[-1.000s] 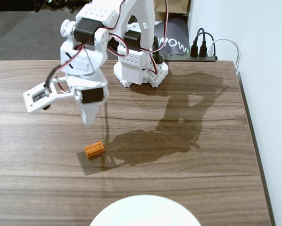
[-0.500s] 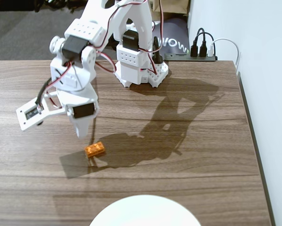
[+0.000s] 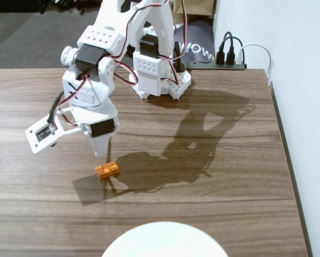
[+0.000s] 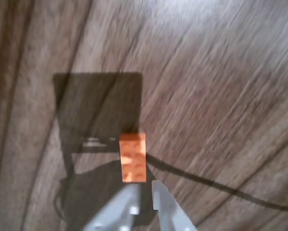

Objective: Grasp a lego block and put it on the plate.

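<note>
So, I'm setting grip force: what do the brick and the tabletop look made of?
The lego block looks like hard, smooth orange plastic, with moulded studs on top. The table looks like wood or wood-look laminate, matte, with long dark grain streaks; which of the two, I cannot tell.

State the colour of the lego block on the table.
Orange. The lego block shows sharpest in the fixed view; the wrist view is blurred.

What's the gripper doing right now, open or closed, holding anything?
Gripper: nearly closed, only a narrow gap between the fingers, holding nothing; the lego block lies on the table just ahead of its tips.
</note>
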{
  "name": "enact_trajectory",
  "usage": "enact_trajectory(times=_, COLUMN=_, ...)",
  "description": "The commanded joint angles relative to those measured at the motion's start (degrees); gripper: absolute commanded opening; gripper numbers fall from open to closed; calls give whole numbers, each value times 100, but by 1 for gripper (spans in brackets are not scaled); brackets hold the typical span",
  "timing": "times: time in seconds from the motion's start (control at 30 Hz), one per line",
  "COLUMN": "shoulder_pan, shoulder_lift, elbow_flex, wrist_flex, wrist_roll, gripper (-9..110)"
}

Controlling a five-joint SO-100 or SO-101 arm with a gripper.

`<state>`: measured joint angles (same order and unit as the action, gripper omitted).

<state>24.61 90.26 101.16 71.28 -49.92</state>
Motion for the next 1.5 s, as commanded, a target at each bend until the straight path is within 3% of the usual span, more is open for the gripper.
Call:
enact_trajectory(times=0.0, shoulder_pan=-79, shoulder_lift=185, elbow_flex=-237, wrist_flex=123, wrist_roll=-79, gripper=17)
enact_trajectory(times=0.23, shoulder_pan=-9, shoulder_lift=167, elbow_flex=-229, wrist_flex=149, wrist_roll=-255, gripper=33)
enact_trajectory(times=0.67, shoulder_pan=-62, shoulder_lift=-105, elbow_flex=-97, wrist_flex=290, wrist_roll=-1222, gripper=33)
enact_trajectory(times=1.47, shoulder_pan=-53, shoulder_lift=-896, elbow_flex=-26, wrist_flex=-360, wrist_roll=-1468, gripper=32)
